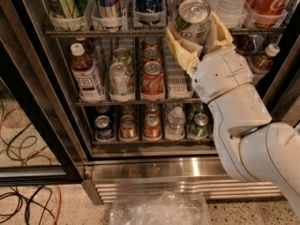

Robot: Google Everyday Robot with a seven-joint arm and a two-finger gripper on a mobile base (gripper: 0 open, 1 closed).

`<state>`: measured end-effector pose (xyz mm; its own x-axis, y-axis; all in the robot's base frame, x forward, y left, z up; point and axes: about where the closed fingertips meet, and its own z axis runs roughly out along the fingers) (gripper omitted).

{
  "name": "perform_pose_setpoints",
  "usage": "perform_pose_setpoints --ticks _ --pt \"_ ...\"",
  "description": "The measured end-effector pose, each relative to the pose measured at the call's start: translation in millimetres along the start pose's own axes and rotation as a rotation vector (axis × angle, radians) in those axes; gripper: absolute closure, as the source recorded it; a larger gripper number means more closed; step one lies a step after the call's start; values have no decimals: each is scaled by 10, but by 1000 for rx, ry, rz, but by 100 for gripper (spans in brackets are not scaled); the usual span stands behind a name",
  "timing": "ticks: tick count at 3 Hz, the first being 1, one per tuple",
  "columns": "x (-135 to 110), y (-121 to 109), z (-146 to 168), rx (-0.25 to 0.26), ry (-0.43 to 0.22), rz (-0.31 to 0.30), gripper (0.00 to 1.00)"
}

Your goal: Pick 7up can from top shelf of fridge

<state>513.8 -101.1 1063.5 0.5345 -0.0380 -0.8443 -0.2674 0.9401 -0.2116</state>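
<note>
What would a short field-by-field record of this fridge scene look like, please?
gripper: gripper at the level of the top shelf, right of centre, fingers closed around a can
held item: 7up can, tilted, lid toward the camera
fridge: fridge, wire racks stocked with cans and bottles
middle rack: Coca-Cola can; labelled bottle to its left
floor: clear plastic bag; cables
</note>
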Motion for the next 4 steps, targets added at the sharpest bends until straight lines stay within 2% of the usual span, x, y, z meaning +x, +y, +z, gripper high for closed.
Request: perform_pose_setpoints --ticks 1,2,3,4 --pt "-12 7 14 -14 0 -3 100" --pt "85 134 -189 -89 75 14 100" --pt "139 107 -564 -144 199 35 100" --pt "192 261 -827 -234 270 62 100"
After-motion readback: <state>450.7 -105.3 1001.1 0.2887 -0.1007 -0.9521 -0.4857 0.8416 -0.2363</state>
